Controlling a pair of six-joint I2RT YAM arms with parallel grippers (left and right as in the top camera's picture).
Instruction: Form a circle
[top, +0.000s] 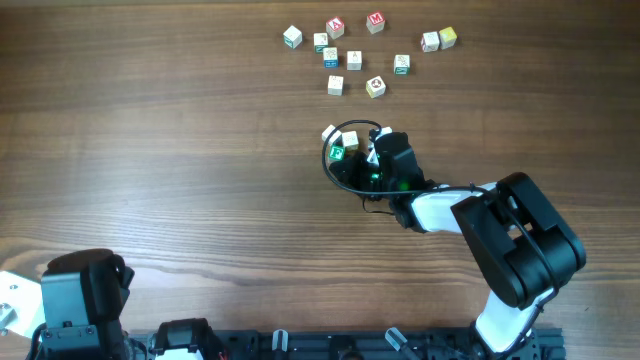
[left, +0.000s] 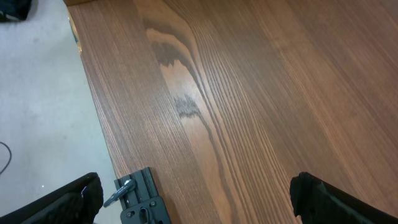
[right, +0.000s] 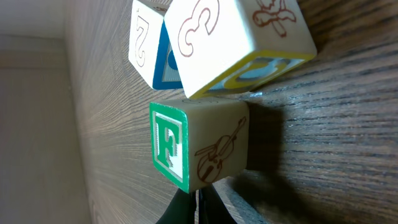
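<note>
The circle is a tight cluster (top: 340, 146) of three small wooden cubes at mid-table. It has a green-faced F cube (top: 337, 153) and two pale cubes (top: 351, 140). In the right wrist view the F cube (right: 199, 149), with a violin drawn on its side, stands in front of a "3" cube (right: 236, 43) and a "2" cube (right: 144, 43). My right gripper (right: 198, 208) is shut and empty, its tip right at the F cube's near edge. In the overhead view it (top: 364, 152) reaches in from the right. My left gripper (left: 196, 196) is open over bare wood at the table's near-left corner.
Several loose letter cubes (top: 354, 60) lie scattered along the far side of the table. A black cable (top: 345, 182) loops around the cluster. A black clamp bracket (left: 142, 202) sits on the table edge below my left gripper, with grey floor (left: 43, 99) beyond.
</note>
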